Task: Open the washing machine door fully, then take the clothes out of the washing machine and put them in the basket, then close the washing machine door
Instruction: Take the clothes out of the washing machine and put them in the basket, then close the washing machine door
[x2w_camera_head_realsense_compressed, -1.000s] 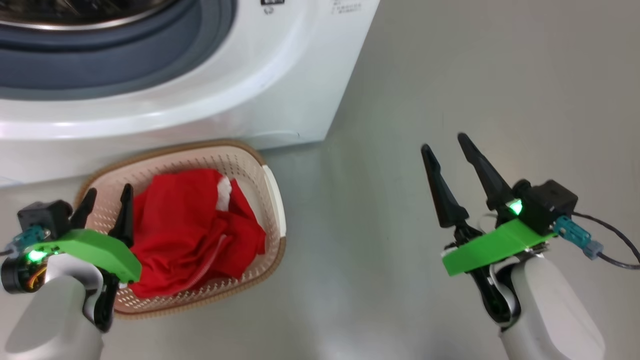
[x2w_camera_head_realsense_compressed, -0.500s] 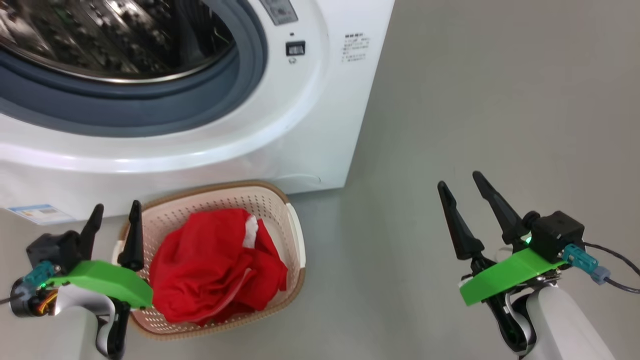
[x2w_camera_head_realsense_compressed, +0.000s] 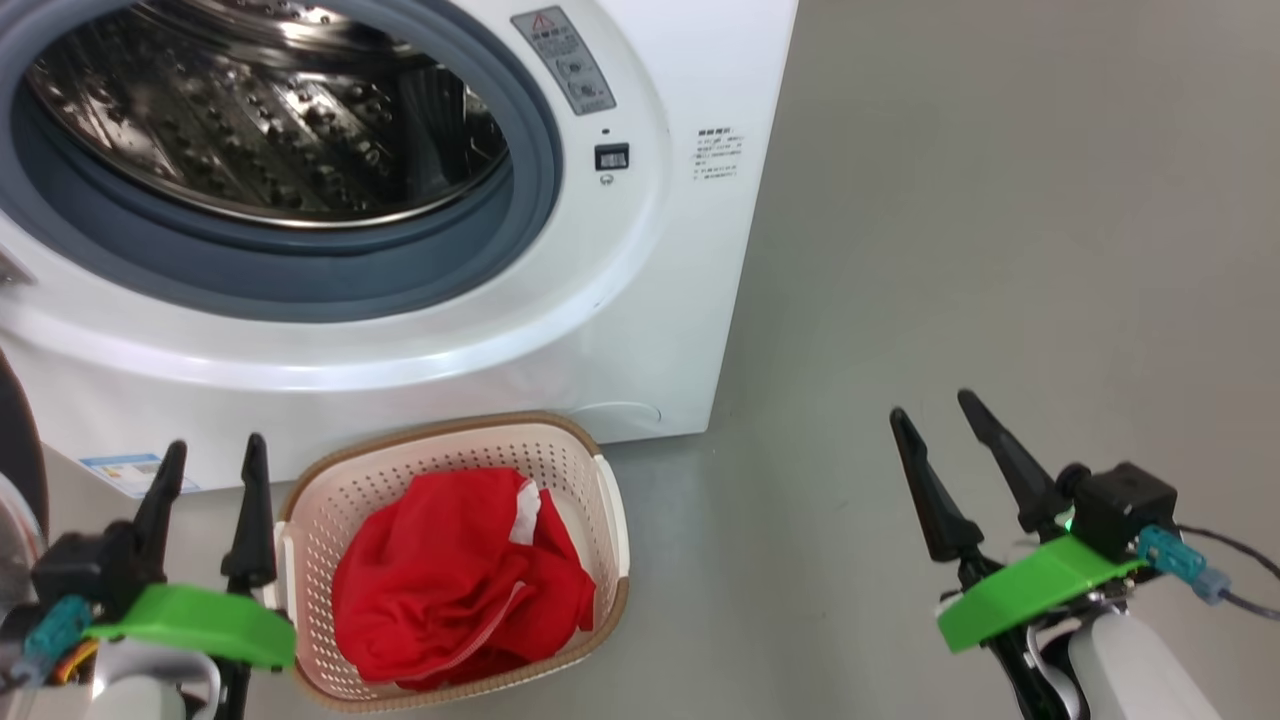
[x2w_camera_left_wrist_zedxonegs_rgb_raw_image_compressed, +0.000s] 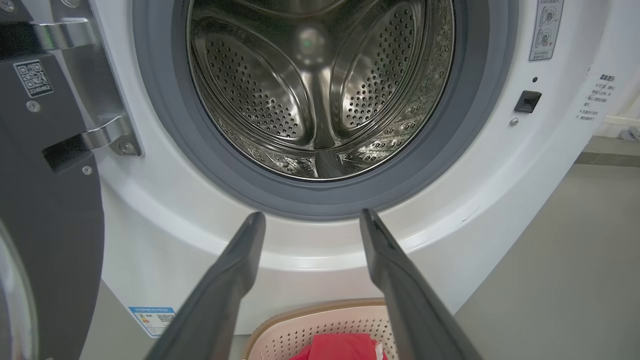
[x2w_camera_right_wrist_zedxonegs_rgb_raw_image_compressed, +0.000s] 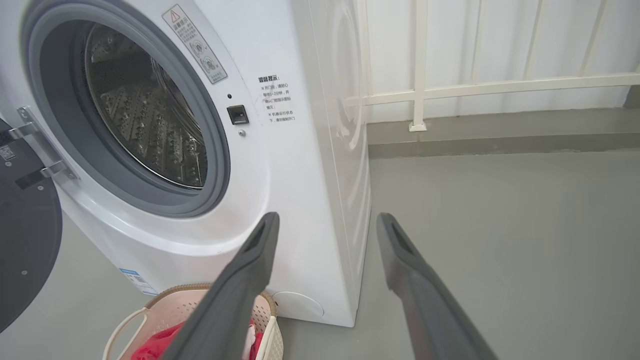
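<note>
The white washing machine (x2w_camera_head_realsense_compressed: 640, 300) fills the upper left of the head view, its steel drum (x2w_camera_left_wrist_zedxonegs_rgb_raw_image_compressed: 320, 90) bare inside the grey gasket. Its black door (x2w_camera_left_wrist_zedxonegs_rgb_raw_image_compressed: 45, 240) hangs swung open at the left, also at the left edge of the right wrist view (x2w_camera_right_wrist_zedxonegs_rgb_raw_image_compressed: 22, 245). The cream basket (x2w_camera_head_realsense_compressed: 600, 500) sits on the floor before the machine, the red clothes (x2w_camera_head_realsense_compressed: 460, 580) heaped in it. My left gripper (x2w_camera_head_realsense_compressed: 210, 455) stands open just left of the basket, nothing between its fingers. My right gripper (x2w_camera_head_realsense_compressed: 935, 420) stands open over bare floor to the right.
Grey floor (x2w_camera_head_realsense_compressed: 1000, 250) stretches right of the machine. A white railing (x2w_camera_right_wrist_zedxonegs_rgb_raw_image_compressed: 475, 85) and a low kerb run along the back wall. A blue sticker (x2w_camera_head_realsense_compressed: 125, 470) marks the machine's lower front.
The head camera has tilted up, so the drum opening has come into view and the basket and grippers sit lower in the picture. Both grippers stay open.
</note>
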